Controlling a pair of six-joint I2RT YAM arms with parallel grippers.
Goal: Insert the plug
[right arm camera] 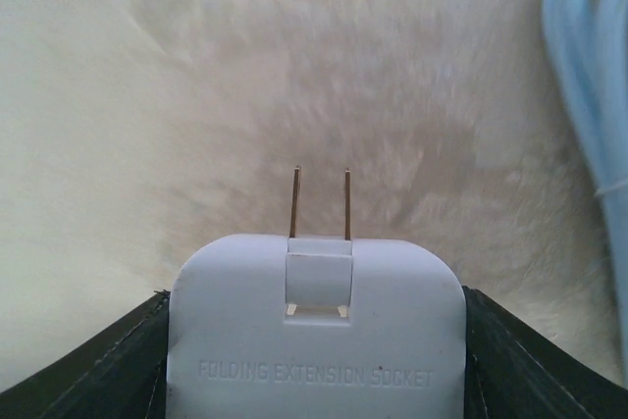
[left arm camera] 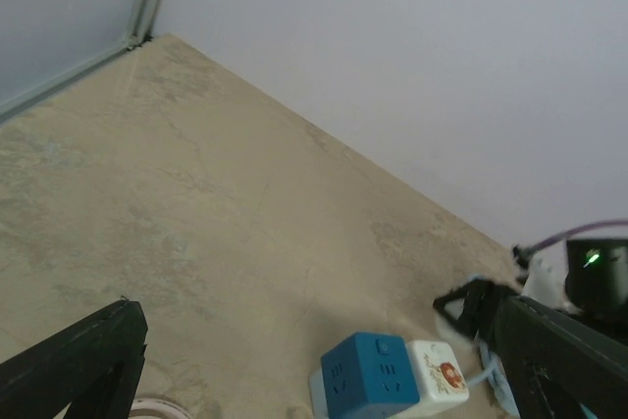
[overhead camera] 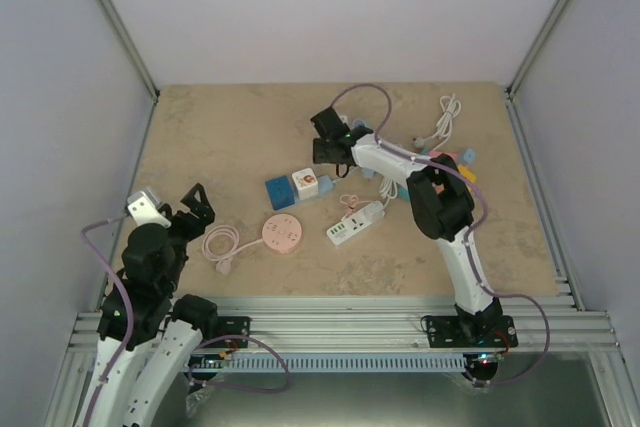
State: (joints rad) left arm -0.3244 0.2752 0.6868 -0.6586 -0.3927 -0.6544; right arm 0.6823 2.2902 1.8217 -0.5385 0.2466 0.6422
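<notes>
Where plain grey walls (overhead camera: 330, 7) close in the beige, marble-patterned desk (overhead camera: 200, 127), the right hand (overhead camera: 325, 139) is over its far middle, closed against both sides of the white plug (right arm camera: 316, 331), whose two prongs point forward. The left hand (overhead camera: 172, 202) hovers wide open and empty near the front left corner.

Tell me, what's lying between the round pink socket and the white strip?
Nothing: the top view shows bare table between the pink socket and the white strip.
</notes>
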